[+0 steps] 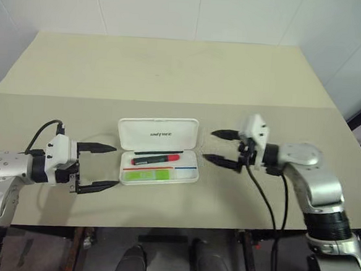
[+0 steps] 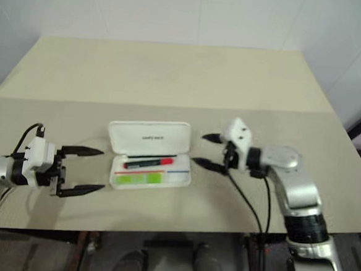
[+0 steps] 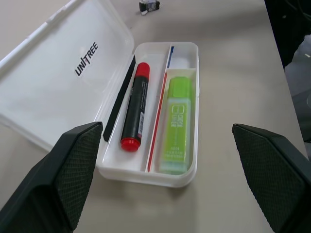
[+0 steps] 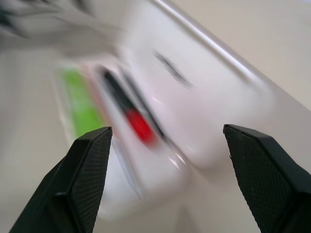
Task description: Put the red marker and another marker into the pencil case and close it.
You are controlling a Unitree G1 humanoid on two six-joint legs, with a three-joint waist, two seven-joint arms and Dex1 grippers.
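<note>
Pale beige table (image 1: 172, 73) running to a white wall (image 1: 177, 11) behind; a seam crossing the tabletop from side to side; dark floor below the near edge.

One pencil case (image 1: 159, 134), white, lid thrown back flat with dark lettering on it, lying between the two grippers on the near half of the table; one red marker (image 1: 156, 160) in the tray's far lane, black barrel, red at both ends; one lime-green highlighter (image 3: 176, 124) in the near lane, parted from the marker by a thin red stripe; one small grey-black object (image 3: 148, 5) on the table beyond the case, too small to tell what.

Two grippers. Left gripper (image 1: 107, 166) level, just beside the case's left end, jaws spread wide and empty, tray lying straight ahead between the fingertips. Right gripper (image 1: 224, 148) just beside the case's right end, pointing toward it, jaws well apart and empty, one finger (image 1: 224, 134) beside the lid's corner, the other near the tray's corner; neither touching the case.
</note>
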